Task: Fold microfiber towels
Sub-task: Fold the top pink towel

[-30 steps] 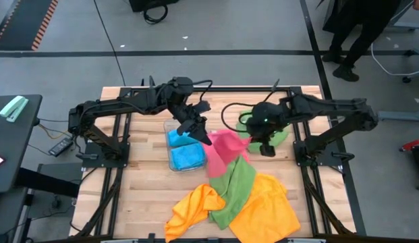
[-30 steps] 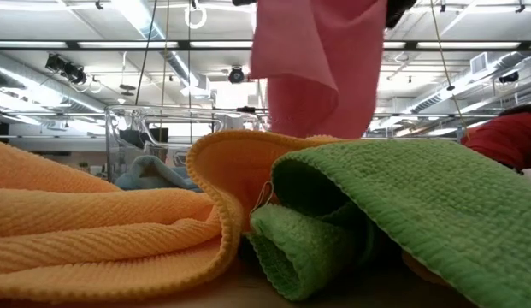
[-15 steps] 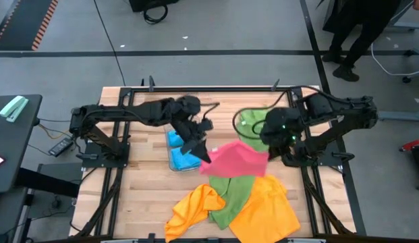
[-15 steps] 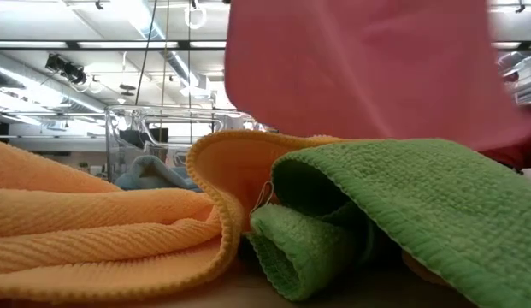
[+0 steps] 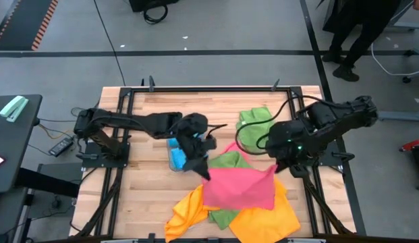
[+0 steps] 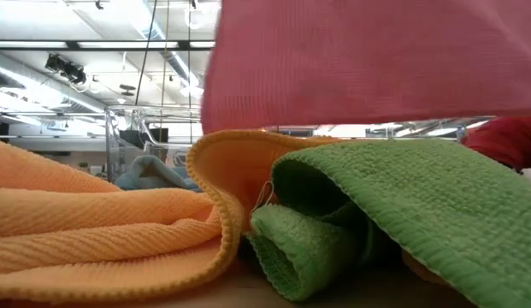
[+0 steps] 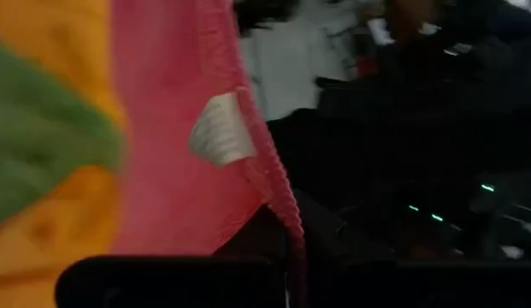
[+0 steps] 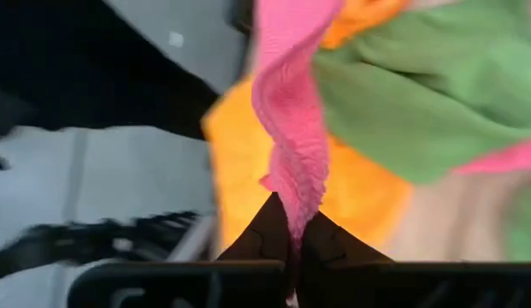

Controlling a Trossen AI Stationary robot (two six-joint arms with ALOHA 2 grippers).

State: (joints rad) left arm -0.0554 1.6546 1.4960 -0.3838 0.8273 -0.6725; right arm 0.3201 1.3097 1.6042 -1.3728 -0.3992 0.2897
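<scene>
The pink towel (image 5: 239,187) hangs spread between both arms, above the heap of orange towel (image 5: 263,214) and green towel (image 5: 226,162) on the tabletop (image 5: 138,189). Its long axis runs from the left gripper (image 5: 204,172) to the right gripper (image 5: 275,167), so each arm is near its own corner. Left gripper is closed on one corner of the pink towel, seen w/ the white label (image 7: 221,130) beside it; right gripper pinches the other corner tightly. Judgement: next move probably lowers the cloth flat, but the heap lies directly under it, so little free tabletop. A blue towel (image 5: 177,158) sits behind the heap, beside the left gripper.
</scene>
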